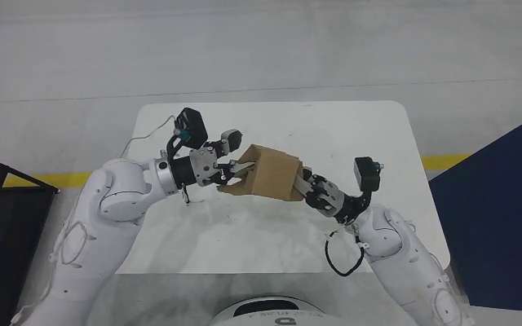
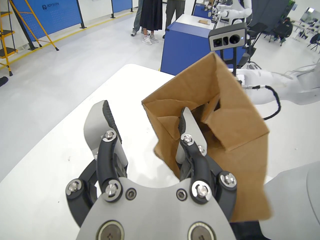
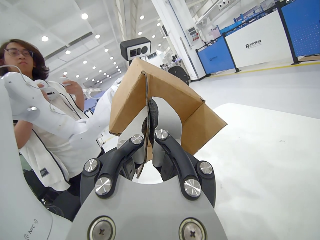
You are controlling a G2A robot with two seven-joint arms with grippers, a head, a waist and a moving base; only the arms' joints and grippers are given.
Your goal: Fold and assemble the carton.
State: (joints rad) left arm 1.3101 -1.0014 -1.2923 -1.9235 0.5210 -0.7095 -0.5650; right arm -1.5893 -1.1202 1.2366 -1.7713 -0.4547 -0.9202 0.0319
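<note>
A brown cardboard carton, partly folded into a box shape, is sitting tilted between the two grippers, with the white rounded-corner table beneath it. The carton is held up clear of that table.

The left gripper is meeting the carton's open end. In the left wrist view its jaws are standing spread wide: one finger is reaching inside the carton, among the loose inner flaps, while the other finger is staying outside the carton's wall, apart from it.

The right gripper is at the carton's opposite end. In the right wrist view the right gripper's jaws are pressing together, pinching a thin cardboard edge of the carton.
</note>
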